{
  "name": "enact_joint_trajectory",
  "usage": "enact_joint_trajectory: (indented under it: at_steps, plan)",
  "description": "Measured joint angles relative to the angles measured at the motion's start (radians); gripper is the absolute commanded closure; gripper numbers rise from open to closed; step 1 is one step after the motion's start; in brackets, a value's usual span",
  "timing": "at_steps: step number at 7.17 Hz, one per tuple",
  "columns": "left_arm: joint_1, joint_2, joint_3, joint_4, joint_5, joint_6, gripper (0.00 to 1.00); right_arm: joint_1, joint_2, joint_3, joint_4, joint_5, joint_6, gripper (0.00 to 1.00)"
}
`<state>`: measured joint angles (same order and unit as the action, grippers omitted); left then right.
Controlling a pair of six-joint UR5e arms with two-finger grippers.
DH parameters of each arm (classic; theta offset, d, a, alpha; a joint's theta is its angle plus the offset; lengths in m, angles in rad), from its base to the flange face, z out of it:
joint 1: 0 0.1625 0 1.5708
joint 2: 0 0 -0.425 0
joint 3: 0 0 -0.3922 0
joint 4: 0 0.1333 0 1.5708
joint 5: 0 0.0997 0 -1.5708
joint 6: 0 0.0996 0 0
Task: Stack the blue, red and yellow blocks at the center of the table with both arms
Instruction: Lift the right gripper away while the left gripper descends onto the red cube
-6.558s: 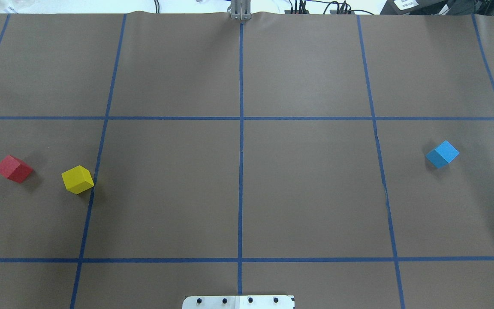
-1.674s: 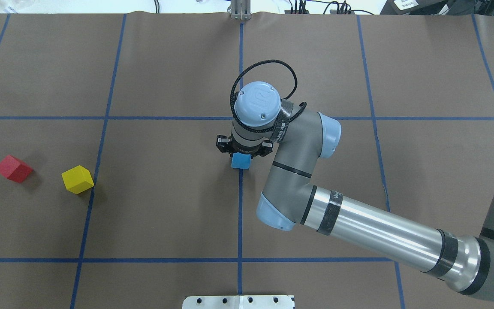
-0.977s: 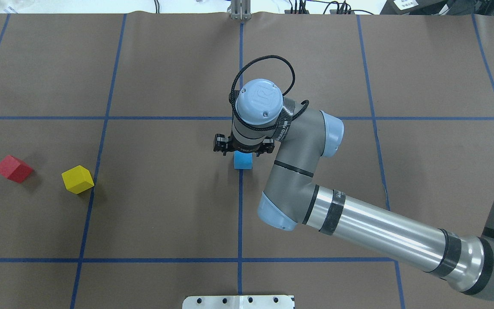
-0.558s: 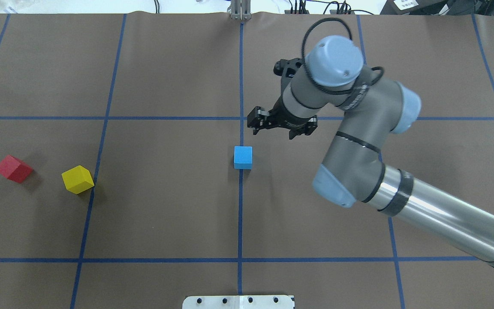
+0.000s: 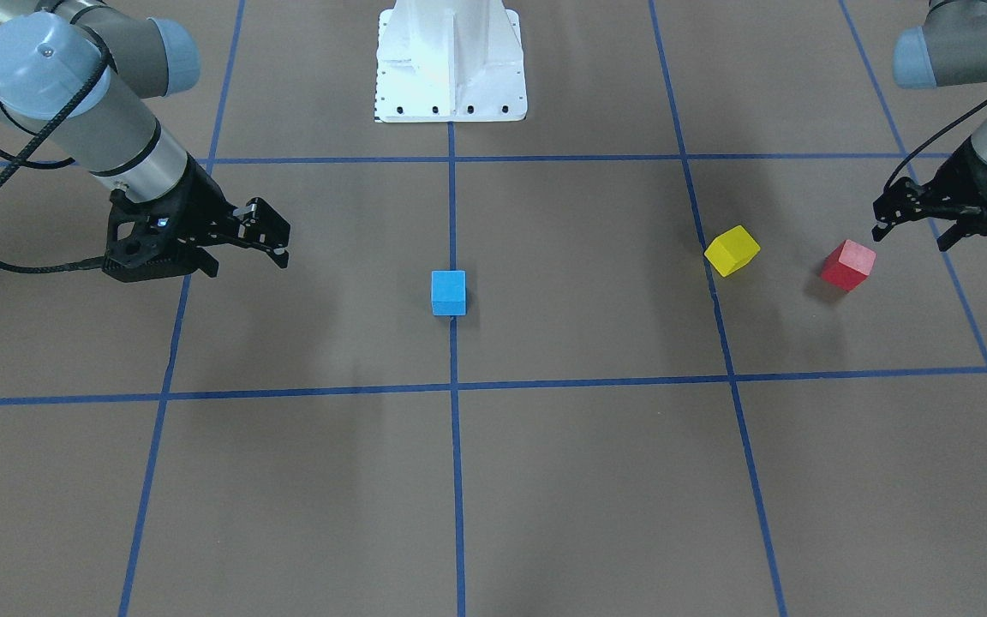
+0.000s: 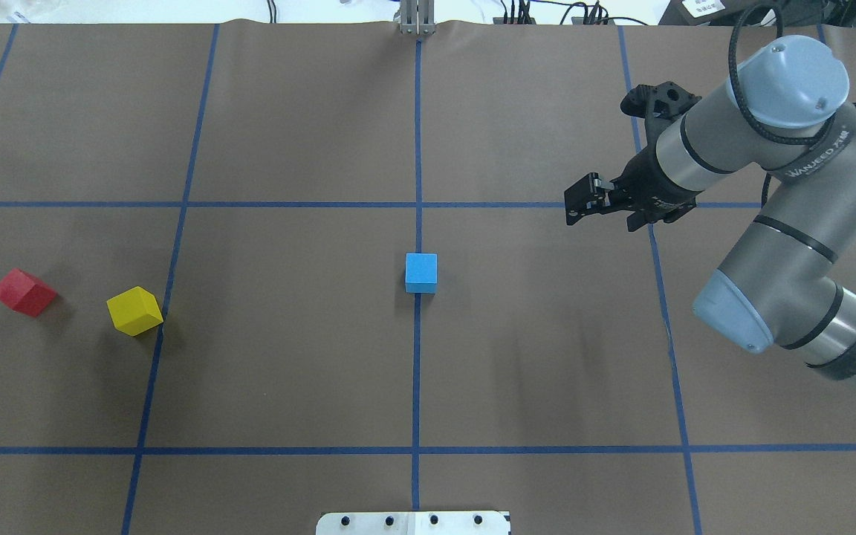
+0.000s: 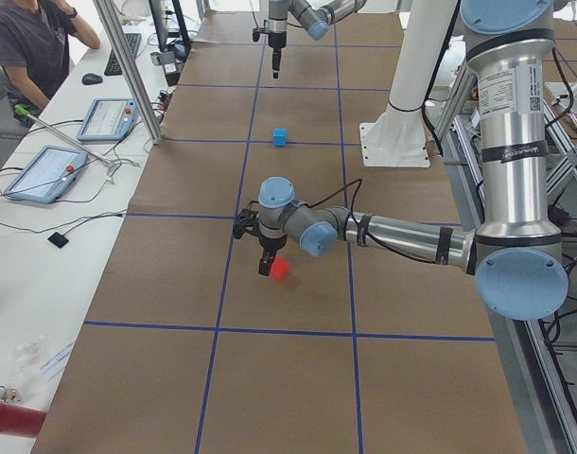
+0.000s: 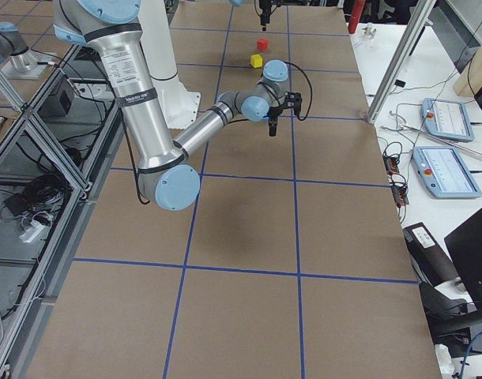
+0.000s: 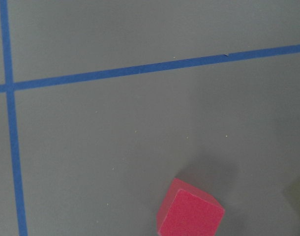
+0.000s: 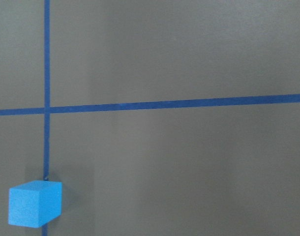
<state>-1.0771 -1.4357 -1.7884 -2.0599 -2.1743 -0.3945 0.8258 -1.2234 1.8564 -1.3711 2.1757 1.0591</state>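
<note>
The blue block (image 5: 448,292) stands alone on the centre line of the table (image 6: 420,272) and shows low left in the right wrist view (image 10: 34,204). The red block (image 5: 847,264) and the yellow block (image 5: 732,250) lie apart on the robot's left side (image 6: 24,292) (image 6: 134,310). My left gripper (image 5: 911,238) is open and empty, hovering just beside the red block, which shows low in the left wrist view (image 9: 191,214). My right gripper (image 6: 601,221) is open and empty, raised well to the right of the blue block.
The white robot base plate (image 5: 451,60) is at the robot's table edge. Blue tape lines (image 6: 417,371) grid the brown table. A side bench with tablets (image 7: 52,170) and a seated person (image 7: 33,47) runs along the far edge.
The right gripper set the blue block down at the centre, opened, rose and swung away to the right. The left gripper has come in at the left edge near the red block.
</note>
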Motion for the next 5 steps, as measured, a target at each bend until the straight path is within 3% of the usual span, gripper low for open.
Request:
enact_joint_trajectory:
  at_steps: [5]
  plan:
    - [0.109,-0.044,0.060,-0.049,0.052,0.207,0.02,0.003,-0.040,-0.002,0.010,-0.012,-0.018,0.00]
